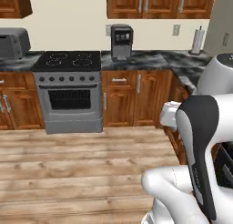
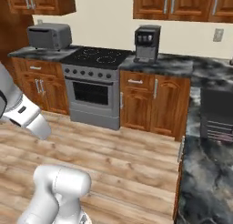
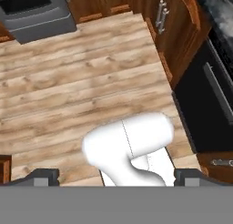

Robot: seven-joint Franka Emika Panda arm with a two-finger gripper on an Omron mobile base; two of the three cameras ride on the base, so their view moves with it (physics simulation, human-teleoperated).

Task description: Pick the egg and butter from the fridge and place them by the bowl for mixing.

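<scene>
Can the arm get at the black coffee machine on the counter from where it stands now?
Probably not: the black coffee machine sits on the dark marbled counter across wooden floor, and the open tool points down at floor.

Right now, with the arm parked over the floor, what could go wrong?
1. The gripper hangs open over bare wood floor, holding nothing; the task hasn't started.
2. The stove, coffee machine and toaster are ahead, so the base likely has to turn.
3. Turning could clip the cabinets or the marble counter close on the right.
</scene>
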